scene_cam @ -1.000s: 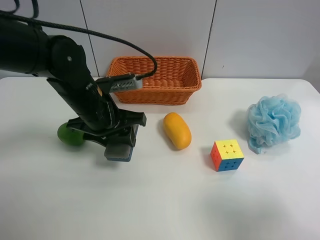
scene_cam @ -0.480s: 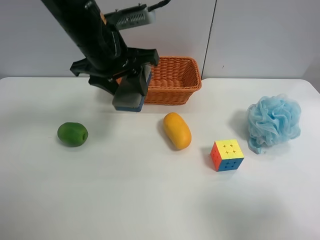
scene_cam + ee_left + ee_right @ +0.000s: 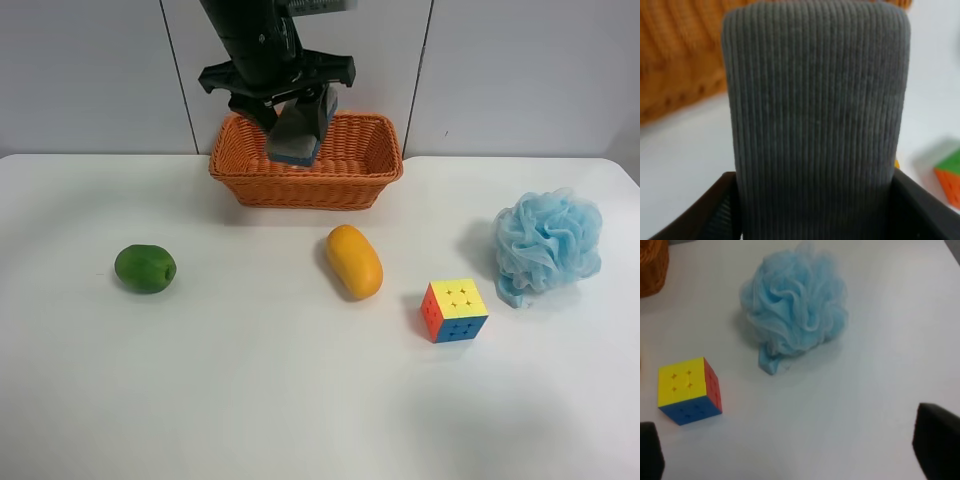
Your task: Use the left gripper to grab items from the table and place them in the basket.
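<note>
The left hand [image 3: 300, 115], clenched on the grey block [image 3: 815, 110], has carried it off the bench [image 3: 300, 410] to above the basket [image 3: 250, 185], ready for release.

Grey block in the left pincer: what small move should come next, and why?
Probably a short descent into the basket, then release. The left pincer is shut on the grey block, which hangs in the air and, from the exterior high view, appears to be over the basket's opening rather than resting inside. Opening from this height would drop it, so lowering first seems safer.
</note>
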